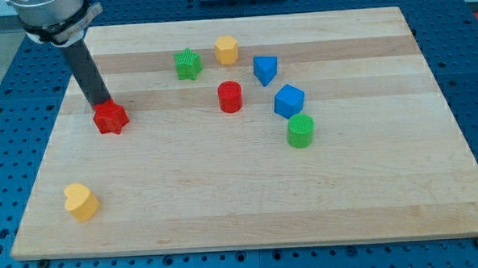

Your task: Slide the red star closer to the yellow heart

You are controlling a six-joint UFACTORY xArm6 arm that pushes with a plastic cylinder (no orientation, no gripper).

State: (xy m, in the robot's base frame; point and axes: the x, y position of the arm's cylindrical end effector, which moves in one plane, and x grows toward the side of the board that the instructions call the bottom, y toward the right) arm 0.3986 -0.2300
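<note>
The red star (110, 118) lies on the wooden board at the view's left. My tip (102, 102) rests against the star's upper edge, touching it from the view's top. The dark rod rises up and to the left from there. The yellow heart (81, 201) lies near the board's lower left corner, well below the star and a little to its left.
A green star (188, 63), a yellow hexagon block (226, 50), a blue triangular block (264, 70), a red cylinder (230, 96), a blue cube (288, 101) and a green cylinder (301, 130) sit in the upper middle. The board's left edge (42, 163) is close to the star.
</note>
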